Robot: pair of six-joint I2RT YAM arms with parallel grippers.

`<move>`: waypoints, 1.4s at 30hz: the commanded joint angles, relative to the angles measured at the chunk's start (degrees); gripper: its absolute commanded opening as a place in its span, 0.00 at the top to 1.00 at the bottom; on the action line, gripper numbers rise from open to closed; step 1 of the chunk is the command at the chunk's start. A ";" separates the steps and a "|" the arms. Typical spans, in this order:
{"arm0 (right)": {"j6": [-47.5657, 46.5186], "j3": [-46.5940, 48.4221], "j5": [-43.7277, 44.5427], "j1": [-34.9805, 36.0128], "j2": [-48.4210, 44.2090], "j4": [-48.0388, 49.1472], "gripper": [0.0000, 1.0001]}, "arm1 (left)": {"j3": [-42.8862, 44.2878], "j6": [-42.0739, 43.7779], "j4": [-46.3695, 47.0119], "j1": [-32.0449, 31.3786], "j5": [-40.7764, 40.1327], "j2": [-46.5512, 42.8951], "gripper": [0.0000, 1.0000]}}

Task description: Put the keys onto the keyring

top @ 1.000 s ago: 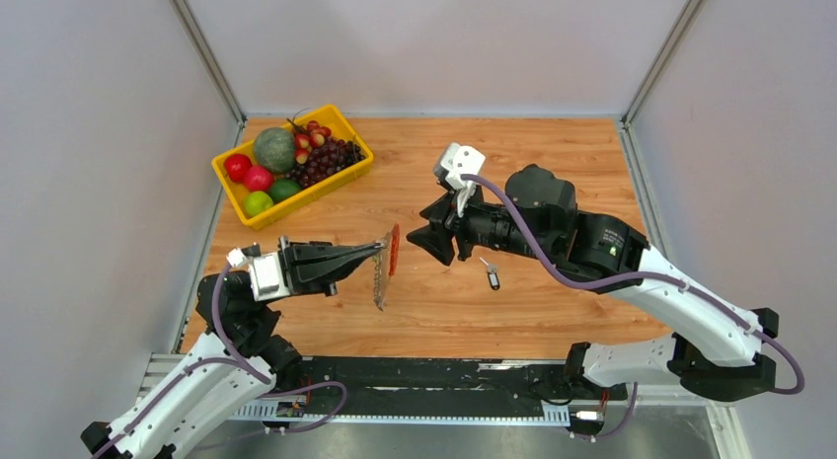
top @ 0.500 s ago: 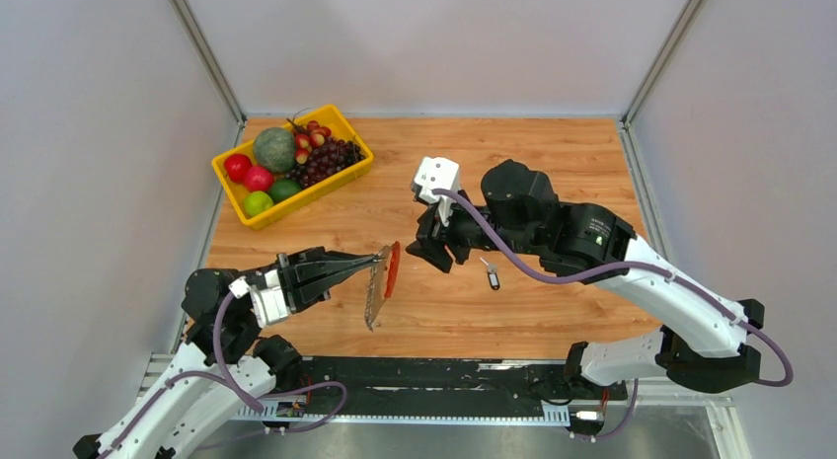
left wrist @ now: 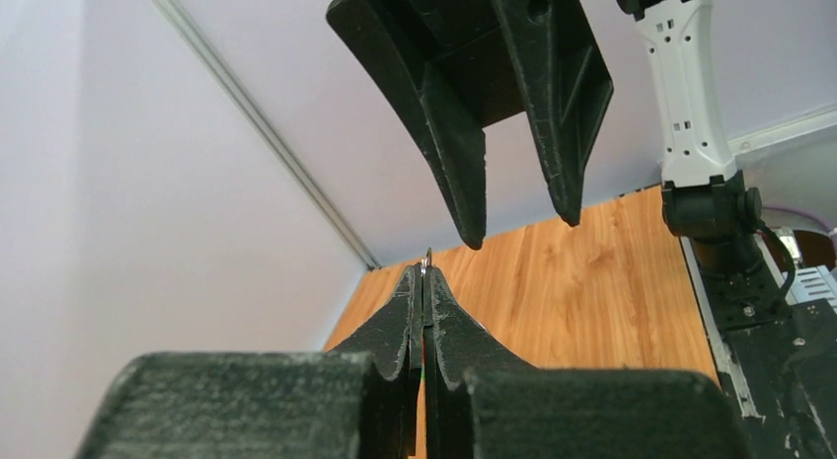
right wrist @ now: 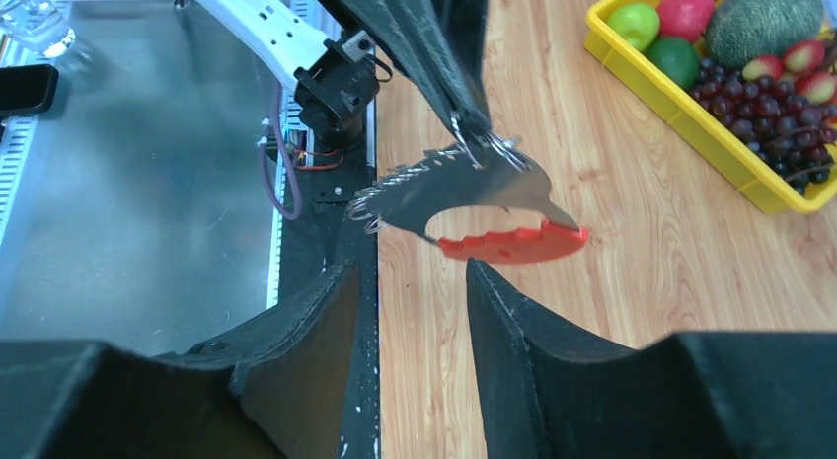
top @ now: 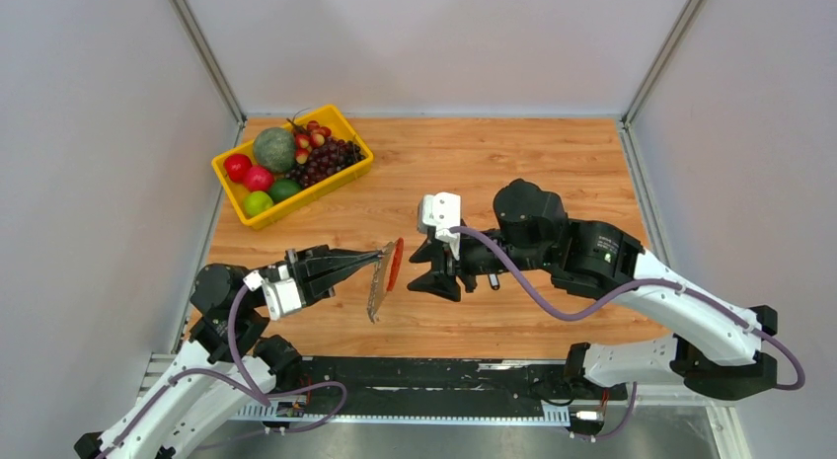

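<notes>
The left gripper [top: 379, 252] is pinched tight on the keyring [top: 377, 289], its black tapered fingers meeting on the thin wire loops at the top. Below them hangs a flat grey metal plate [right wrist: 434, 188], fan-shaped, with a toothed edge and an oval cut-out. Against its lower rim sits a glossy red oblong tag [right wrist: 513, 244] with a scalloped side. Just right of the keyring, the right gripper [top: 411, 273] holds its matte black wedge fingers parted around nothing, the gap facing the keyring. The key [top: 494, 280], small and dark-headed, lies on the grained wooden table [top: 553, 153] beyond that gripper, partly hidden by its wrist.
</notes>
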 commanded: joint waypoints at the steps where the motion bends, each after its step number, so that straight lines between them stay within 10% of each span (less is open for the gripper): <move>1: -3.20 -1.48 0.33 2.84 -0.95 6.41 0.53 | -1.92 -7.78 12.28 0.11 -0.64 0.05 1.00; 42: -13.65 -4.40 6.93 10.49 -1.05 23.81 0.74 | -7.30 -26.30 32.27 -0.06 1.53 -0.34 1.00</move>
